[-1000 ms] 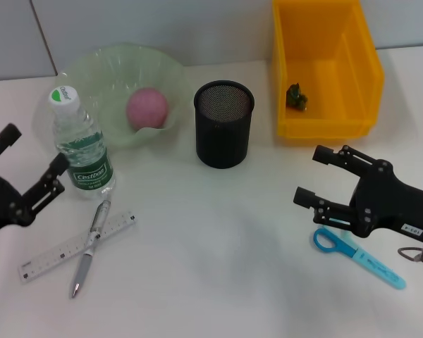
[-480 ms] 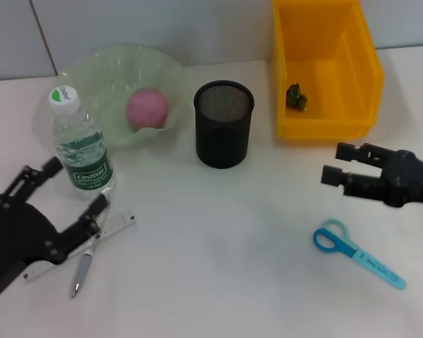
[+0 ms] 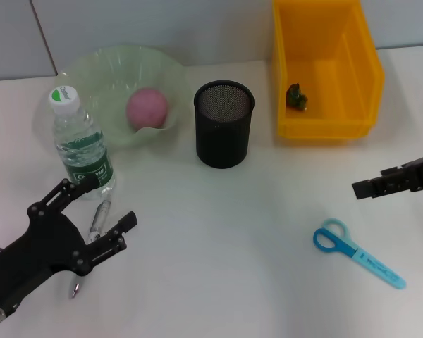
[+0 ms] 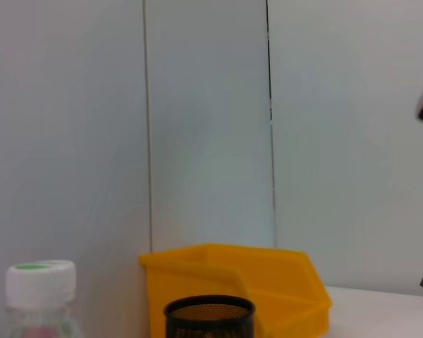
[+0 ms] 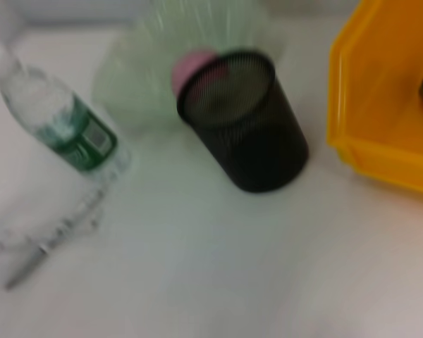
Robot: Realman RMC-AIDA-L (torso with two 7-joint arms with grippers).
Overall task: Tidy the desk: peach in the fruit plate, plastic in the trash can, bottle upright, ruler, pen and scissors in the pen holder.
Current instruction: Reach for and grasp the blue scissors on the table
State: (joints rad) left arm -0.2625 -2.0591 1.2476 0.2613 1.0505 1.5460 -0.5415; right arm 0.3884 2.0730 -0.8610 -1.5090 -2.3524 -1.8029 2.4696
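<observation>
Head view counts one bottle (image 3: 80, 144), one peach (image 3: 147, 107), one scissors (image 3: 357, 254); left gripper (image 3: 102, 216) fingers spread wide.

The desk (image 3: 218, 239) is white and smooth — soft light falls on it, with faint shadows. Behind it stands a pale grey wall (image 4: 204, 120) made of flat panels, with thin dark lines running down between them.

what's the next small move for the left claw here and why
Probably keep the open left claw about where it is, above the table. It hangs right over the pen, which lies on the desk beside the upright bottle, and the pen holder looks empty. The right claw sits away from the scissors.
</observation>
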